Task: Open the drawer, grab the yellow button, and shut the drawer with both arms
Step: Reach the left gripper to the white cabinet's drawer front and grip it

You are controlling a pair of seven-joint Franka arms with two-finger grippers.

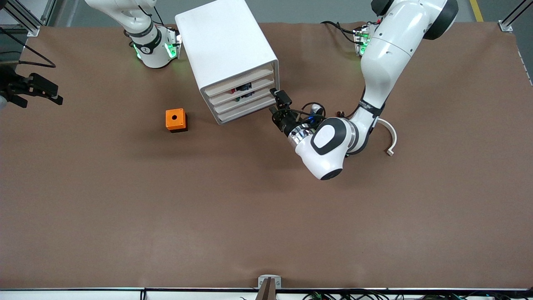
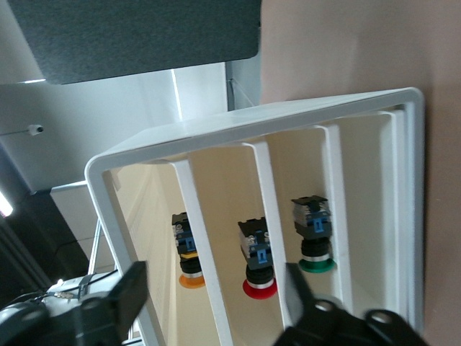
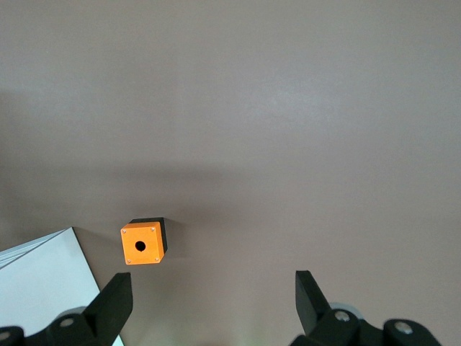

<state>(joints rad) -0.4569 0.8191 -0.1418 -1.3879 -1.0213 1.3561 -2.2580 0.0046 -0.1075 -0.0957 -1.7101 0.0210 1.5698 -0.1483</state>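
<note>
The white cabinet point(image 1: 227, 54) stands on the table between the two arm bases, with its four white drawers point(image 1: 241, 98) all pushed in. My left gripper point(image 1: 273, 101) is open and empty, just in front of the drawer fronts at the corner toward the left arm's end. In the left wrist view its fingers point(image 2: 130, 295) are spread before the drawers point(image 2: 198, 216). The orange-capped button point(image 2: 189, 261) lies in the top drawer, with a red-capped one point(image 2: 258, 268) and a green-capped one point(image 2: 315, 241) in the drawers below it. My right gripper point(image 3: 212, 303) is open and empty, high above the table.
An orange cube with a hole point(image 1: 176, 120) sits on the table beside the cabinet, toward the right arm's end; it also shows in the right wrist view point(image 3: 141, 245). A white curved part point(image 1: 391, 139) lies by the left arm. A light grey fixture point(image 1: 33, 88) stands at the table edge.
</note>
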